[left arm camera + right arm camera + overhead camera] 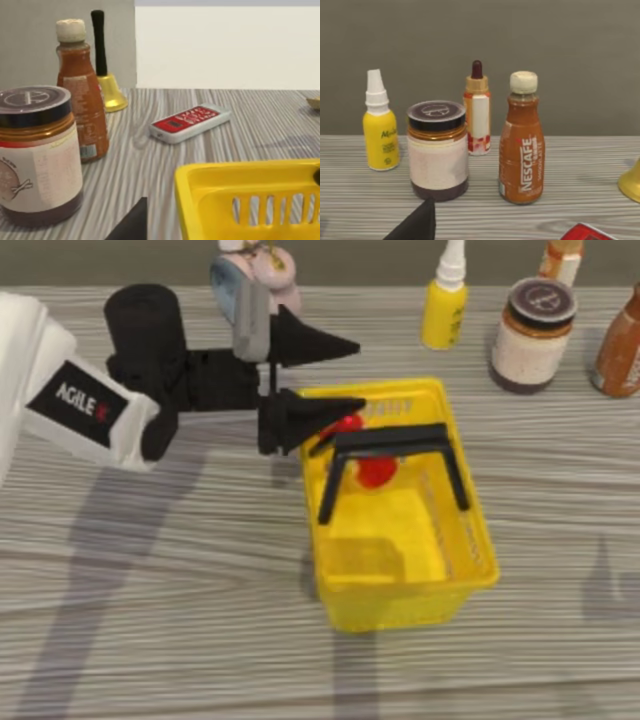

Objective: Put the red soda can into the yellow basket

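Note:
The red soda can [377, 472] lies inside the yellow basket [478, 540], in its far half. The black handle and my left gripper's nearer finger partly cover it. My left gripper [360, 374] hovers over the basket's far-left corner, open wide, with nothing between its fingers. One finger is above the rim, the other beyond it over the table. The left wrist view shows one dark finger [131, 225] beside the basket's rim [250, 180], with the can hidden. My right arm is outside the top view. One of its fingers [417, 225] shows, set well to one side.
Along the table's back stand a yellow nozzle bottle [445, 300], a dark-lidded jar [533, 335], a brown-red bottle [620, 345] and a pink-and-blue item [250, 275]. A red-and-white remote [190, 122] and a brass bell [110, 95] lie off to the right.

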You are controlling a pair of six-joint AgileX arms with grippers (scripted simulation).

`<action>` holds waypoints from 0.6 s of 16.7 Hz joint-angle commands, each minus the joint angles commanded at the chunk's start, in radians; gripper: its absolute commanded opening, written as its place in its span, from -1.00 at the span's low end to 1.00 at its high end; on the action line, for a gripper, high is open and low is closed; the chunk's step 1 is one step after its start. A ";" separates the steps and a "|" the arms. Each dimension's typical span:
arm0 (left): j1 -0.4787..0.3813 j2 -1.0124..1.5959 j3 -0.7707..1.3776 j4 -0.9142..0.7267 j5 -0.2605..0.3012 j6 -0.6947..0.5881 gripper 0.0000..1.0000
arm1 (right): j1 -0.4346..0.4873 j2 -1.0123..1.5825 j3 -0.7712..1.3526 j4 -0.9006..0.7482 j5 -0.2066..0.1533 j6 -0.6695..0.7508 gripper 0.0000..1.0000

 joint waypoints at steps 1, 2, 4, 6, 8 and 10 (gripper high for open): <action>0.000 0.000 0.000 0.000 0.000 0.000 1.00 | 0.000 0.000 0.000 0.000 0.000 0.000 1.00; 0.000 0.000 0.000 0.000 0.000 0.000 1.00 | 0.000 0.000 0.000 0.000 0.000 0.000 1.00; 0.000 0.000 0.000 0.000 0.000 0.000 1.00 | 0.000 0.000 0.000 0.000 0.000 0.000 1.00; 0.000 0.000 0.000 0.000 0.000 0.000 1.00 | 0.000 0.000 0.000 0.000 0.000 0.000 1.00; -0.003 -0.003 0.001 -0.002 -0.002 0.001 1.00 | 0.000 0.000 0.000 0.000 0.000 0.000 1.00; -0.001 -0.013 -0.001 -0.005 -0.008 -0.001 1.00 | 0.005 0.009 0.009 -0.007 -0.001 -0.005 1.00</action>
